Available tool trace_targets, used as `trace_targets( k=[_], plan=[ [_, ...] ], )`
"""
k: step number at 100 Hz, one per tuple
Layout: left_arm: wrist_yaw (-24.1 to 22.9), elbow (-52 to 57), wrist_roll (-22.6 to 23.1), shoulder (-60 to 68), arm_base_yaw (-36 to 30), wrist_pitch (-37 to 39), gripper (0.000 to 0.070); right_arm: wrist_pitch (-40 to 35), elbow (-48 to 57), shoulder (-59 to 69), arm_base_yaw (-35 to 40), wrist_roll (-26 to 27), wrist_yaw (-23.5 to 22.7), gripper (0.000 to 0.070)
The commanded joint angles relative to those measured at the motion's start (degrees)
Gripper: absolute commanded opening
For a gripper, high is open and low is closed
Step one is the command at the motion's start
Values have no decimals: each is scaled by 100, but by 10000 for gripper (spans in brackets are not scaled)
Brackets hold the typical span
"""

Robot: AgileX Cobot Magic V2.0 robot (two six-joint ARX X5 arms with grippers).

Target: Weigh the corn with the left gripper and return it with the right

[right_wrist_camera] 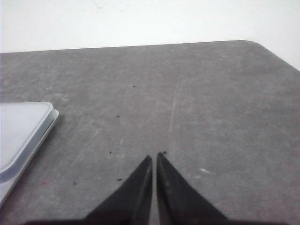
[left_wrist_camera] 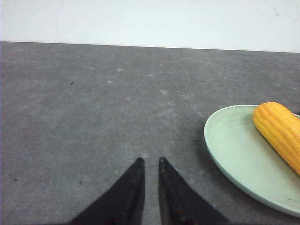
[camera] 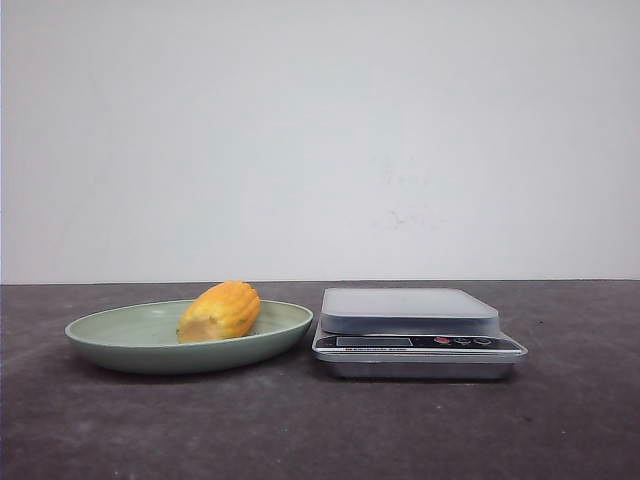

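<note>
The corn (camera: 220, 311), a stubby yellow-orange cob piece, lies on the green plate (camera: 120, 335) at the left of the table; it also shows in the left wrist view (left_wrist_camera: 280, 132) on the plate (left_wrist_camera: 234, 150). The silver kitchen scale (camera: 412, 330) stands just right of the plate, its platform bare; its corner shows in the right wrist view (right_wrist_camera: 21, 131). My left gripper (left_wrist_camera: 150, 161) hangs over bare table to the left of the plate, its jaws nearly together and empty. My right gripper (right_wrist_camera: 155, 155) is shut and empty over bare table to the right of the scale. Neither gripper shows in the front view.
The dark grey tabletop (camera: 560, 420) runs to a white wall behind. The table's rounded far right corner (right_wrist_camera: 262, 44) shows in the right wrist view.
</note>
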Motion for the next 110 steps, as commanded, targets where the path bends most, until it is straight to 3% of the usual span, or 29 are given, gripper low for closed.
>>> trace_targets(
  k=[1,16,24,40,54,56,59,66,69,73,83,100,110],
  plan=[
    [4,-92,-297,-11,-4,63,11,0,-9,-2,-2,393,-7,4],
    [-619,232,-1287,81,-2,157,12,-323,442,35,-2,914,157,1],
    [-667,647,-1473,365,-2,90,12,-413,929,243,-2,1001,251,1],
    [-227,1987,-1991,1512,-46,94,12,-566,2243,1244,-2,1093,-15,1],
    [203,3425,-1832,2706,-83,-297,18,-1150,3539,2240,-2,822,-289,9],
    [291,3578,-1797,2830,-85,-358,37,-1233,3711,2361,-2,787,-323,32],
    [505,3884,-1744,3071,-92,-498,123,-1366,3960,2524,0,763,-363,113],
    [866,4522,-1781,3585,-116,-791,470,-1613,4465,2837,42,680,-459,416],
    [942,4765,-1777,3786,-140,-922,557,-1716,4647,2940,79,619,-503,546],
    [1043,5066,-1740,4033,-190,-1121,540,-1812,4850,3051,140,573,-522,622],
    [1224,5659,-1569,4570,-439,-1460,457,-2044,5233,3268,297,553,-614,620],
    [1095,6201,-1287,5418,-1198,-1545,457,-2393,5626,3536,479,525,-772,620],
    [612,6269,-1167,5954,-1749,-1541,457,-2570,5764,3624,492,472,-793,620]
  ],
)
